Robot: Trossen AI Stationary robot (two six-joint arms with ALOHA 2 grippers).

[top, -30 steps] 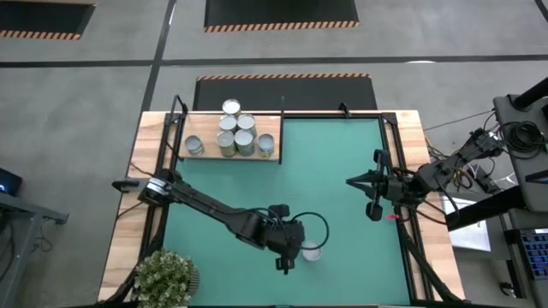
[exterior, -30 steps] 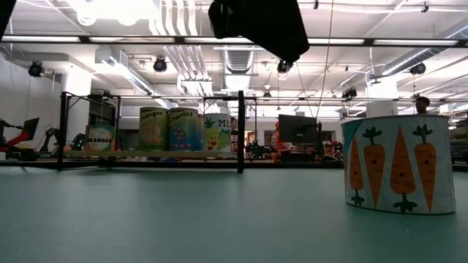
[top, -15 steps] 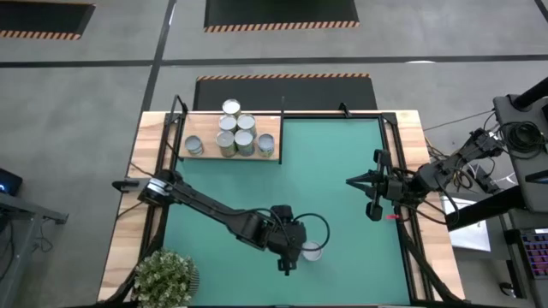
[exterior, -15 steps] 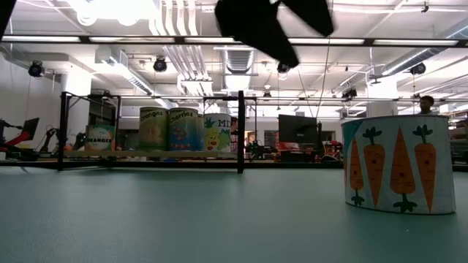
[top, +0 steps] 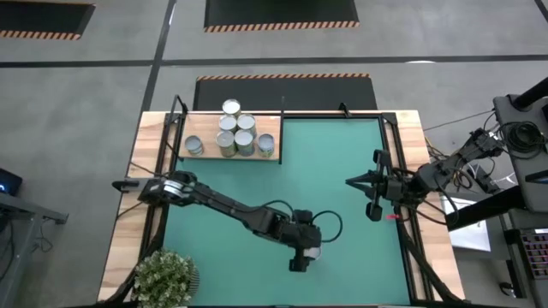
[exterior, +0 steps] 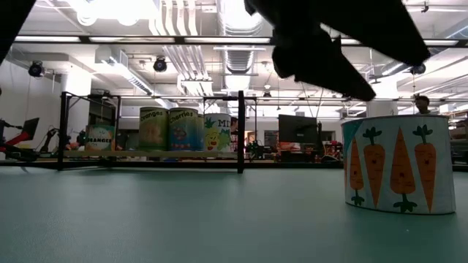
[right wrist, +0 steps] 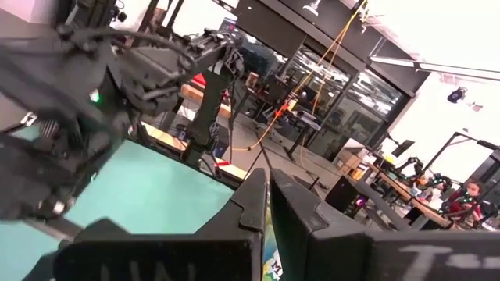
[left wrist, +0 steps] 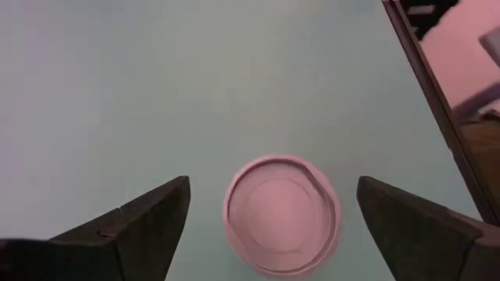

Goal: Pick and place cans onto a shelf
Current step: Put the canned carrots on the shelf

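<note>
A can (left wrist: pixel 281 215) with a silvery round top stands upright on the green mat (top: pixel 342 154), near its front edge. In the low view it is the carrot-labelled can (exterior: pixel 395 164). My left gripper (left wrist: pixel 273 189) hovers open over it, slanting down, one finger on each side of the can and clear of it; it also shows in the high view (top: pixel 304 255). Several more cans (top: pixel 233 135) stand on the light-wood shelf (top: pixel 203 157) at the far left. My right gripper (top: pixel 372 193) waits shut at the table's right side, raised off the mat.
A potted plant (top: pixel 165 278) sits at the near left corner. A black frame post (exterior: pixel 240 131) stands at the shelf's right end. Black rails (top: pixel 398 197) run along the mat's sides. Bare mat lies between the can and the shelf.
My left gripper has gone toward the table's right edge and down, tipping further downward, until it hangs over the carrot can. Its fingers have opened. The can has stayed in place.
</note>
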